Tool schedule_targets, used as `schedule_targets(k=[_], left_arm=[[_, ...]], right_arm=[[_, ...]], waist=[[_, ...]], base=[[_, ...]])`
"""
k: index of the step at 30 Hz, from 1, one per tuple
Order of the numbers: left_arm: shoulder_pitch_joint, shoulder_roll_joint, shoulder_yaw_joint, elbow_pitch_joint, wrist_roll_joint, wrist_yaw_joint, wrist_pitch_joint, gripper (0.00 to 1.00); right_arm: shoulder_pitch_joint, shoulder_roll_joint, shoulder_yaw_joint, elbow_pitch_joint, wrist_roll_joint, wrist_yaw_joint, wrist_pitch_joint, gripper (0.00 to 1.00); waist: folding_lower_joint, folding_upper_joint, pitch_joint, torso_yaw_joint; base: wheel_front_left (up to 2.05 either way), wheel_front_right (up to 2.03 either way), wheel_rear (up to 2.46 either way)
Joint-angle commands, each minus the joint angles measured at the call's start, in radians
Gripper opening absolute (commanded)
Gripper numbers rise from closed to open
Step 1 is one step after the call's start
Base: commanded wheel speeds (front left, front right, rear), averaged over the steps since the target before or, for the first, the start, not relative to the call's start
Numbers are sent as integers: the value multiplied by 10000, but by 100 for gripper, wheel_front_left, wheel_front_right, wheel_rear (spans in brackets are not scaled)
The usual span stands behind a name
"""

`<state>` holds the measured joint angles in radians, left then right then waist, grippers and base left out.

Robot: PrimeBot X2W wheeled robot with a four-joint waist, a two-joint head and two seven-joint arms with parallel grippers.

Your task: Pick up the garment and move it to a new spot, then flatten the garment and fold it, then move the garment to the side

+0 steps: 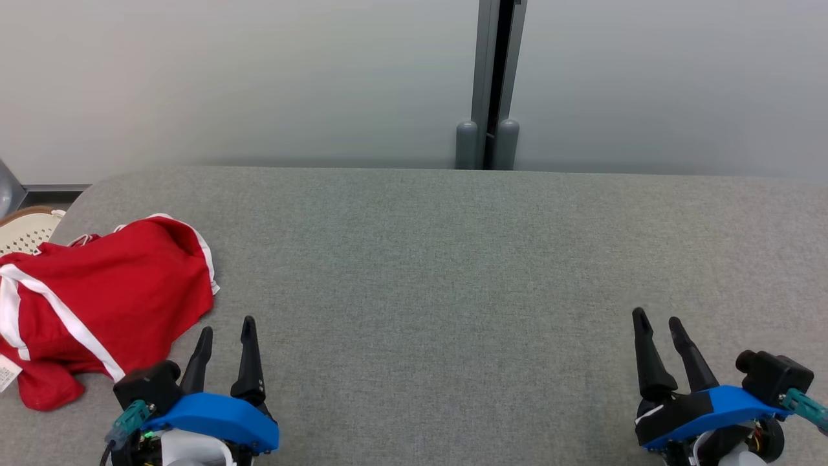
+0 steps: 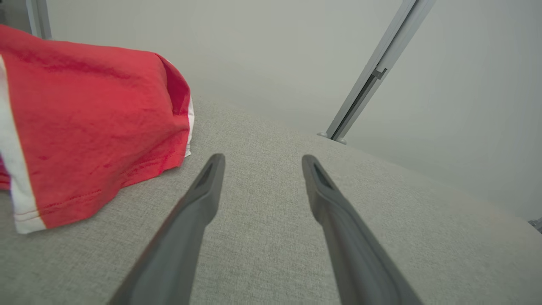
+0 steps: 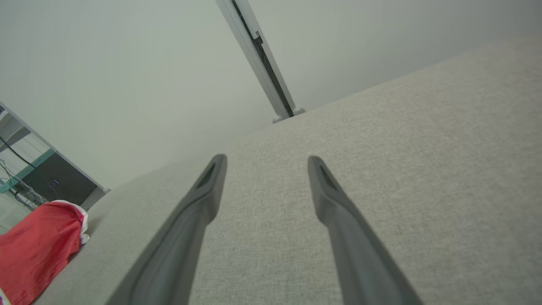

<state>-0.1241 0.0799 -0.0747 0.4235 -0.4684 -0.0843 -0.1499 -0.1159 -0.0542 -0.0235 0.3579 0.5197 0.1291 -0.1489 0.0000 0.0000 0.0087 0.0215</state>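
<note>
Fabric in a grey weave covers the broad work surface [image 1: 453, 259], which runs from the near edge of the head view back to a pale wall [image 1: 259, 77] split by a vertical grey rail [image 1: 495, 77]. The garment [image 1: 103, 304], red with white stripes and white trim, lies crumpled in a loose heap at the far left of the surface, by its rounded corner, with a small white label [image 1: 6, 374] showing at its near-left edge. Behind the heap, off the surface, a cream perforated object [image 1: 26, 230] is partly in view; what it is I cannot tell. The left gripper [image 1: 227, 325] sits low at the near left, its two dark fingers spread apart and holding nothing; it is just beside the garment's near-right hem without touching it, and the left wrist view shows bare grey weave between the fingers and the red cloth off to their left. The right gripper [image 1: 657, 317] sits at the near right, well apart from the garment, its fingers likewise spread wide and empty over bare surface, with the red heap small and distant at the lower left of its wrist view.
</note>
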Motion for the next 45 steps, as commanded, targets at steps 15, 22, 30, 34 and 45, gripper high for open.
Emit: schedule_targets(k=[15, 22, 30, 34, 45], left_arm=[[10, 69, -316, 436, 1530, 291, -444, 100], [53, 73, -378, 546, 2025, 296, -578, 100], [178, -8, -359, 693, 2576, 355, -742, 100], [289, -51, -340, 784, 2828, 350, -830, 100], [296, -155, -262, 941, 3580, 382, -1020, 100]], right_arm=[[-104, 30, 152, 549, -1963, 22, -452, 100], [-71, 37, 144, 699, -2551, 22, -587, 100], [-2, 37, 261, 906, -3177, 18, -761, 100], [66, 36, 265, 992, -3476, 16, -843, 100], [161, 33, 131, 1225, -4190, 18, -1038, 100]], waist=[[0, 0, 53, 22], [0, 0, 107, 40], [0, 0, 109, 6], [0, 0, 92, -30], [0, 0, 114, 144]], base=[[0, 0, 0], [0, 0, 0], [0, 0, 0], [0, 0, 0], [0, 0, 0]])
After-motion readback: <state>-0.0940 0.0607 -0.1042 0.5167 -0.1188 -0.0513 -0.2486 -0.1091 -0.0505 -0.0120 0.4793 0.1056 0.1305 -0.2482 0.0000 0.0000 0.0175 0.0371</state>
